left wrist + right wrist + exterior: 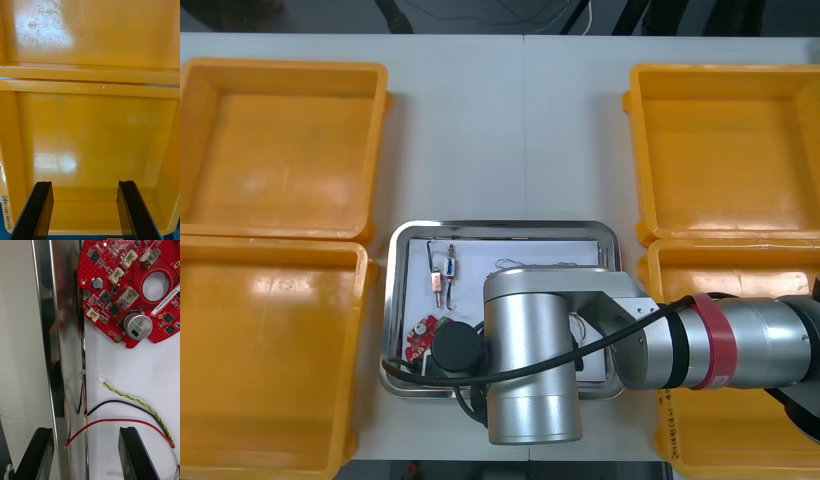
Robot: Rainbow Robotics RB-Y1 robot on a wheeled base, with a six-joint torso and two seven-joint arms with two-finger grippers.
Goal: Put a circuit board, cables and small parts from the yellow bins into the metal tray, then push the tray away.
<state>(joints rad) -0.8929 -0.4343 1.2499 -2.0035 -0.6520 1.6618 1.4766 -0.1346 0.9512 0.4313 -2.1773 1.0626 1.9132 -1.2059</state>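
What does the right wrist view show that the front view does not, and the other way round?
Right wrist view: the right gripper, jaws open astride the metal tray's rim, plus a red cable and a twisted yellow cable on the white inside. Front view: four yellow bins, small metal parts in the tray, the right arm above it. Both: the tray and the red circuit board.

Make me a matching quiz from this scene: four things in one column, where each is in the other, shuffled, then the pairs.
Things: 1 circuit board; 2 small metal parts; 3 left gripper; 4 right gripper.
Places: A open, over a yellow bin; B open, astride the metal tray's wall; C tray's near left corner; D tray's left side, beyond the board.
Pairs: 1-C; 2-D; 3-A; 4-B.
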